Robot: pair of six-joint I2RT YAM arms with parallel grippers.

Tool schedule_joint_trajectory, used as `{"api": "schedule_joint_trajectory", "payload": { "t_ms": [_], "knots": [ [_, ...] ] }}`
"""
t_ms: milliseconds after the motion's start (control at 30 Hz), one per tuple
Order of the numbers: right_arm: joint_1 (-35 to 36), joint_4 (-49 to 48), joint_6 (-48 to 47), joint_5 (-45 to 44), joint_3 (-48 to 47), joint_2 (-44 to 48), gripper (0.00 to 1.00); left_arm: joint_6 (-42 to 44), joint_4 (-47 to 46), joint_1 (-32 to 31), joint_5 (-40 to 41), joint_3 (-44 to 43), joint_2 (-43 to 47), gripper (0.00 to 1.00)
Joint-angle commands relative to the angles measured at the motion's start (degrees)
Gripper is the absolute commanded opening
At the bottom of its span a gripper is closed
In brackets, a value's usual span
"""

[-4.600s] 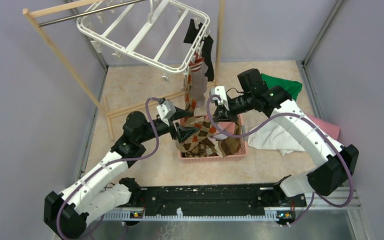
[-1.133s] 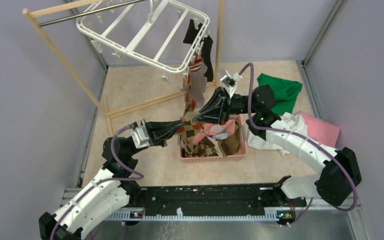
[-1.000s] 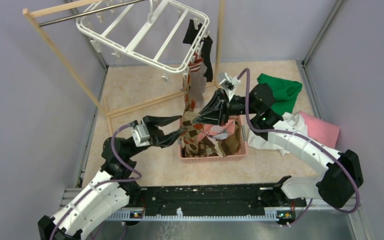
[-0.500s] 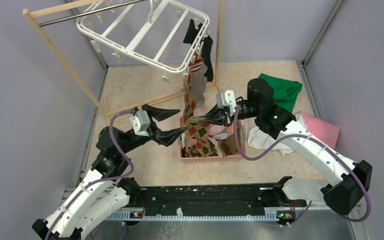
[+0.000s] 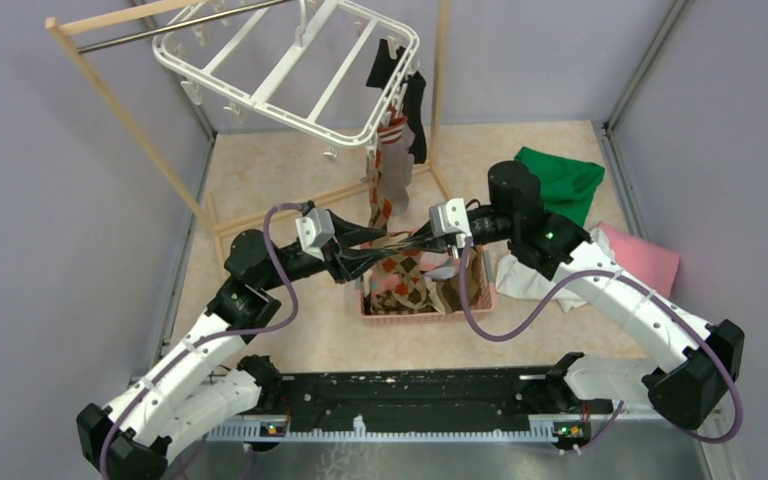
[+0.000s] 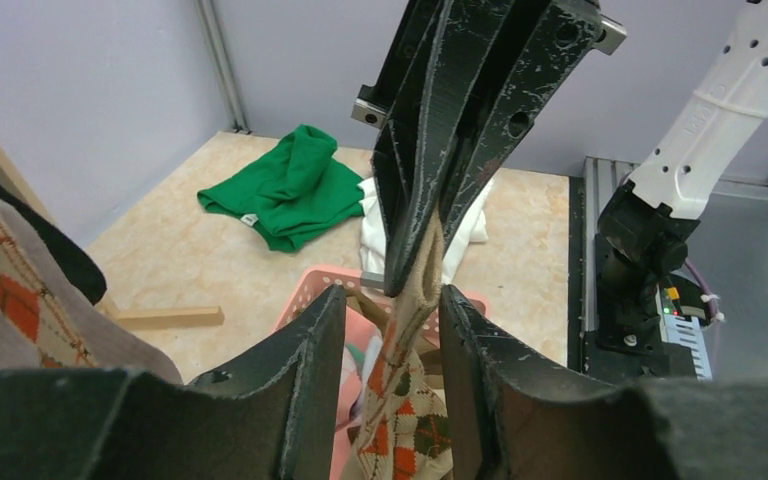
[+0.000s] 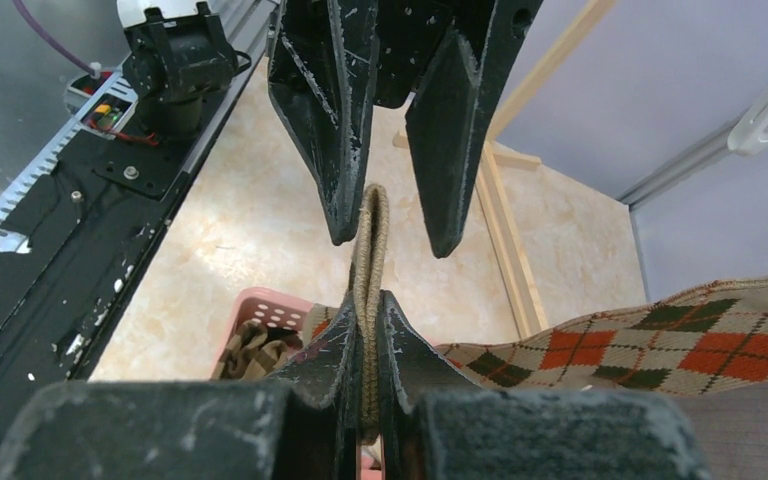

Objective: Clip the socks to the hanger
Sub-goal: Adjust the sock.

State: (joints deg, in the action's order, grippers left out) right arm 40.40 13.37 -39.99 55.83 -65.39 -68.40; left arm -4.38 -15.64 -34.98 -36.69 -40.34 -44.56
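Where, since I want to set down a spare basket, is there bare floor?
Bare floor: under the hanger, behind the foot bar of the wooden rack; also the strip between pink basket and base rail. Crowded: right of the basket lie white cloth, green cloth, pink cloth; above it the right gripper grips the argyle sock, left gripper open around it.

We record a beige marbled table (image 5: 280, 180). Directly on it rest a pink basket (image 5: 420, 314), a green cloth (image 5: 565, 180), a white cloth (image 5: 530, 285) just beside a pink cloth (image 5: 650, 262), and the wooden rack's base bars (image 5: 280, 211).
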Motion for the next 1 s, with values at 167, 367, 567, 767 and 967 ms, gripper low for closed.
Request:
{"api": "schedule_joint_trajectory", "payload": {
  "t_ms": [167, 367, 567, 767, 967],
  "knots": [
    [0.6, -0.6, -1.3, 0.0, -2.8, 1.0, 0.02, 0.8, -4.5, -0.1, -6.1, -2.0, -0.5, 0.44],
    [0.6, -2.4, 1.2, -0.3, -2.4, 1.2, 0.06, 2.1, -3.3, -0.2, -8.1, -2.8, -1.6, 0.01],
    [0.4, -7.5, 7.5, -2.7, 0.7, 3.0, 0.43, 7.2, -2.1, -0.2, -3.5, -0.8, 3.4, 0.0],
    [-0.7, -15.9, 18.0, -2.5, 6.4, 5.6, 0.9, 11.4, -0.5, -0.1, -3.4, 1.4, 8.9, 0.0],
    [-0.7, -27.6, 29.9, -1.7, 11.0, 6.6, 0.98, 12.2, 0.0, -0.1, -3.3, 1.2, 9.7, 0.0]
  ]
}}
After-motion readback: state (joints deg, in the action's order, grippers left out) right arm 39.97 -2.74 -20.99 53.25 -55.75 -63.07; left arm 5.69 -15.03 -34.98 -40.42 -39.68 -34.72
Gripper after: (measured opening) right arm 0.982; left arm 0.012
